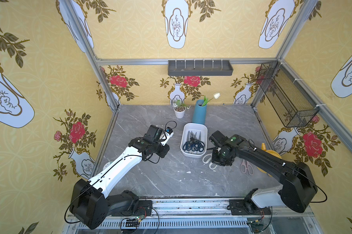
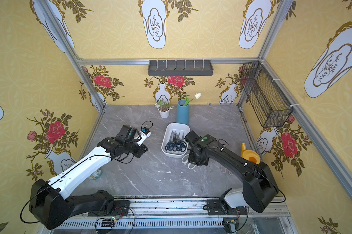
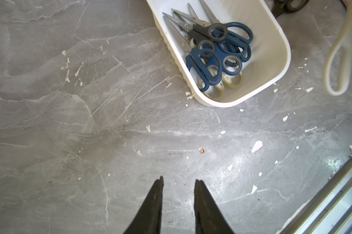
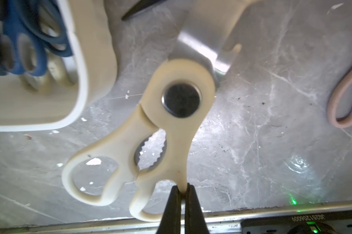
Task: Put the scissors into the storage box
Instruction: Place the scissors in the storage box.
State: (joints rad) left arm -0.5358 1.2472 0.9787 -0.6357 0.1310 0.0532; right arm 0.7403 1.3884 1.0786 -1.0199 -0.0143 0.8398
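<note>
Locate the cream shears (image 4: 155,91) outside the storage box (image 1: 193,155), just beside its near right corner. The right gripper (image 4: 182,187) is clamped on one cream handle loop. In the right wrist view, their long axis runs from the loops at the fingers, through the pivot, to the steel blade, alongside the box's outer wall. In both top views only the loops (image 1: 207,159) show; the arm hides the blades.

Inside the box, the blue and black scissors (image 1: 193,141) lie lengthwise, blades toward the back wall, handles toward the near end.

A pink pair (image 1: 246,167) lies on the table (image 3: 69,121) right of the gripper.

The left gripper (image 3: 178,181) hangs over bare table, fingers apart, holding nothing.
</note>
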